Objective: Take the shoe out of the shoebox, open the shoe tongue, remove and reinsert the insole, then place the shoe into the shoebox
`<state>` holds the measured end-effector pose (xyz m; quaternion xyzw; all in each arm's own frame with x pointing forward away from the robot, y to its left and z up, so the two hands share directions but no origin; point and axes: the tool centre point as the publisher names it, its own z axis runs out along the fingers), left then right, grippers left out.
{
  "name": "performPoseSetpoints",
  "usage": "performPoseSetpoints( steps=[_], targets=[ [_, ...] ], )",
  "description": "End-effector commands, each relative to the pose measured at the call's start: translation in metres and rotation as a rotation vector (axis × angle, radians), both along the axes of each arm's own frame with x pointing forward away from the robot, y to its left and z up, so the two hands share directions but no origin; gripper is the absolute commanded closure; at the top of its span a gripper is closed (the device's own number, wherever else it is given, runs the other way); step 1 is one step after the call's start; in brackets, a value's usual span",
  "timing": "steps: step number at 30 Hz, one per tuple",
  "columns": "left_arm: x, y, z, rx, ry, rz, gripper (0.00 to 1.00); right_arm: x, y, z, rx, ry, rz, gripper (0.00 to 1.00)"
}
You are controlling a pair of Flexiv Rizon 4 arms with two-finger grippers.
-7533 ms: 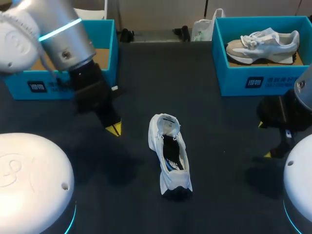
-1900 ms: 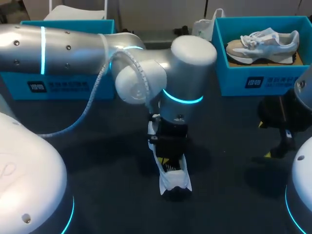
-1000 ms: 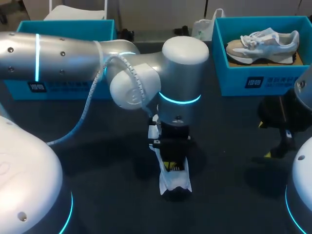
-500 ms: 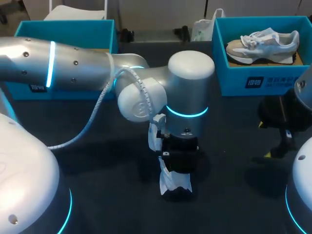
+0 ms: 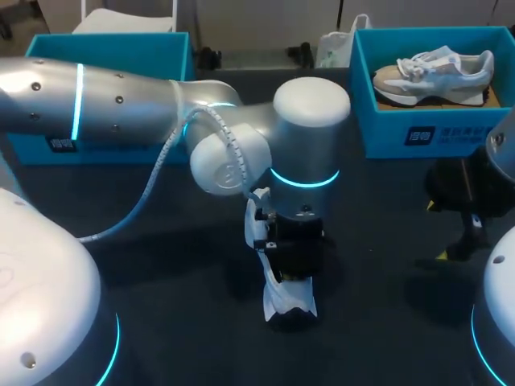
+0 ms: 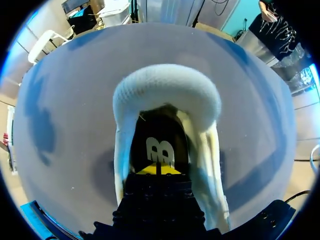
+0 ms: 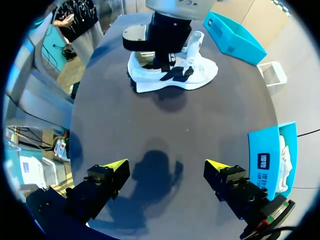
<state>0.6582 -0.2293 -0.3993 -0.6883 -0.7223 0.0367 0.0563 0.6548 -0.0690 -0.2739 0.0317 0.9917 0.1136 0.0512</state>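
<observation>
Ideally, with the shoe [image 5: 288, 299] on the table [image 5: 378, 241] and the left hand [image 6: 159, 170] inside it, tips together on the insole [image 6: 160, 149], the pull goes slow and straight out, so the shoe isn't dragged

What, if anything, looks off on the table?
Nothing stands out. The white shoe sits on its sole mid-table, with the left gripper down inside its opening. The other shoe lies neatly in the right-hand shoebox. The right gripper is open, well clear.
</observation>
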Motion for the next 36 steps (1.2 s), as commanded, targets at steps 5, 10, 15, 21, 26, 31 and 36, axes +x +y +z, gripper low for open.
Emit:
performPoseSetpoints(
  steps=[5, 10, 15, 21, 26, 31, 36],
  targets=[
    [0.015, 0.013, 0.035, -0.057, -0.084, 0.032, 1.00, -0.001, 0.000, 0.000, -0.001, -0.002, 0.000, 0.00],
    [0.029, 0.010, 0.038, -0.035, -0.109, 0.054, 1.00, -0.001, 0.000, 0.000, -0.001, -0.002, 0.000, 0.00],
    [0.030, 0.013, 0.039, -0.022, -0.101, 0.071, 1.00, -0.001, 0.000, 0.000, -0.001, -0.002, 0.000, 0.00],
    [0.025, 0.016, 0.035, -0.002, -0.088, 0.069, 0.71, -0.001, 0.000, 0.000, -0.001, -0.002, 0.000, 0.00],
    [0.025, 0.020, 0.026, 0.021, -0.097, 0.082, 0.16, -0.001, 0.000, 0.000, -0.001, -0.002, 0.000, 0.00],
    [0.028, 0.025, 0.030, 0.021, -0.113, 0.087, 0.00, -0.001, 0.000, 0.000, -0.001, -0.002, 0.000, 0.00],
    [0.036, 0.028, 0.039, 0.000, -0.112, 0.091, 0.00, -0.001, 0.000, 0.000, -0.001, -0.002, 0.000, 0.00]
  ],
)
